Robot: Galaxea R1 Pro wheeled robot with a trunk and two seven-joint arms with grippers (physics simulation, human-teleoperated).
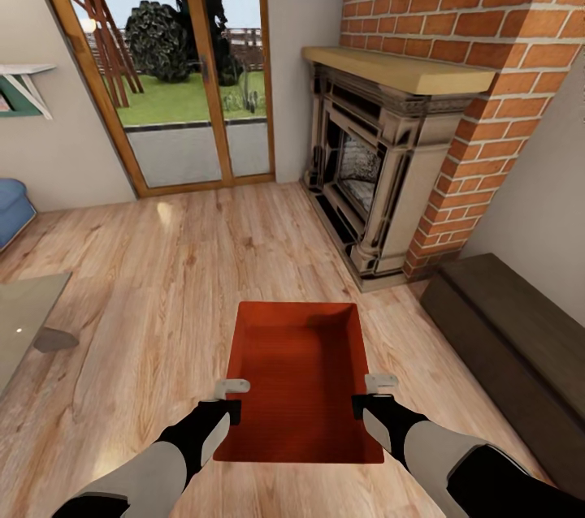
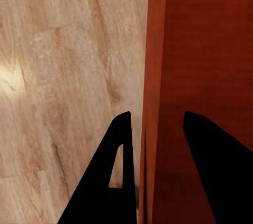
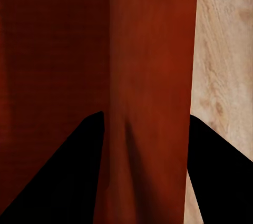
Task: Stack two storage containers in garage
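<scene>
In the living room, light wood plank flooring [image 1: 162, 274] ran out to the glass doors [image 1: 187, 63], with the red brick fireplace [image 1: 382, 169] at the right and a long low dark-brown cabinet [image 1: 512, 339] beside it. One orange-red storage container [image 1: 301, 372] was carried open-topped between the two arms. The left gripper [image 2: 157, 124] pinched the bin's left wall, one finger inside and one outside; the right gripper [image 3: 146, 121] clamped the right wall likewise.
</scene>
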